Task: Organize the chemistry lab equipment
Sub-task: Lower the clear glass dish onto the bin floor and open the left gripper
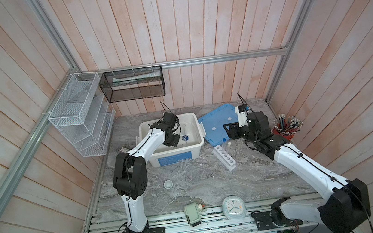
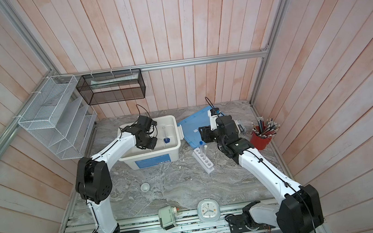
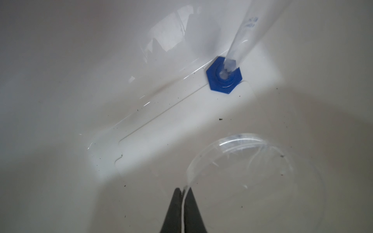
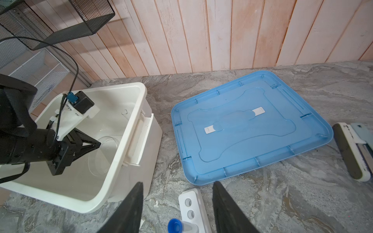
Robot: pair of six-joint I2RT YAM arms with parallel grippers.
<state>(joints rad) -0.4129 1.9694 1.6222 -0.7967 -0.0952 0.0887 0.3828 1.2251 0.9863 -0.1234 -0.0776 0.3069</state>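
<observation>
My left gripper (image 3: 183, 189) is inside the white bin (image 1: 173, 157), shut on the rim of the clear round dish (image 3: 242, 171). In the right wrist view the dish (image 4: 105, 153) hangs tilted below the fingers. A small blue-based clear cylinder (image 3: 224, 77) stands on the bin floor beyond it. The white six-hole rack (image 1: 224, 157) lies on the table right of the bin, with a blue-capped tube (image 1: 224, 139) and a white-capped tube (image 1: 229, 143) at its far end. My right gripper (image 4: 177, 183) is open above that end, holding nothing. A small white cup (image 1: 168, 184) sits near the left arm.
The blue bin lid (image 1: 220, 122) lies upside down behind the rack. A red cup of pencils (image 1: 284, 131) stands at the right wall. A pale clock (image 1: 233, 207) and a small grey-green device (image 1: 192, 214) sit at the front edge. Wire baskets (image 1: 79, 115) hang on the wall at back left.
</observation>
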